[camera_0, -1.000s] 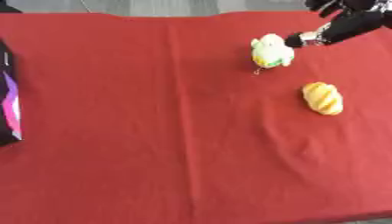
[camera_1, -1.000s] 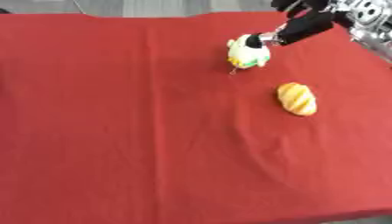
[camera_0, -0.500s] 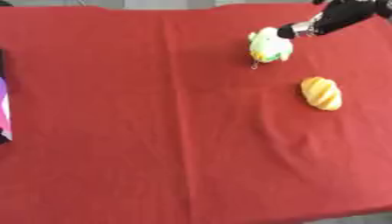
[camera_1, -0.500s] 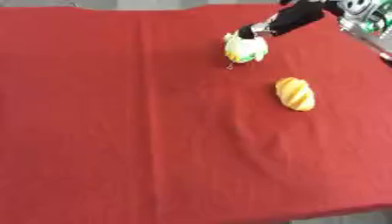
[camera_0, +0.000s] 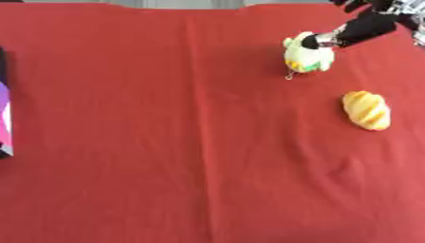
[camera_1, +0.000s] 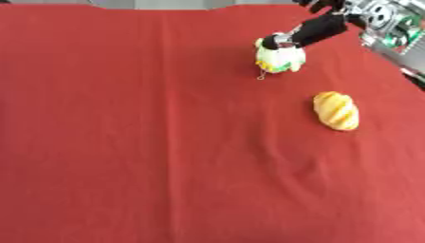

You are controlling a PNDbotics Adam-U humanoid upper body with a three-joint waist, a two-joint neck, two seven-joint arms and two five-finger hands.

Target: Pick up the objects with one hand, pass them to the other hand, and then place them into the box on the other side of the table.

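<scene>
A small yellow, white and green plush toy (camera_0: 309, 56) lies on the red tablecloth (camera_0: 182, 142) at the far right. My right hand (camera_1: 325, 27) reaches in from the upper right corner, and a straight black finger (camera_0: 358, 30) hovers above the toy. I see nothing curled round the toy. A golden bread roll (camera_0: 366, 110) lies nearer to me, right of centre, apart from the hand. The box (camera_0: 4, 118), black with a purple and white side, shows only as a sliver at the left edge. My left hand is out of sight.
The red cloth covers the whole table, with a crease running front to back through its middle. The table's far edge (camera_1: 166, 4) runs along the top. Silver and green parts of my right arm (camera_1: 392, 19) fill the upper right corner.
The whole picture has shifted, so the camera moved. My right hand's finger has moved lower above the toy; toy and bread roll keep about the same spacing.
</scene>
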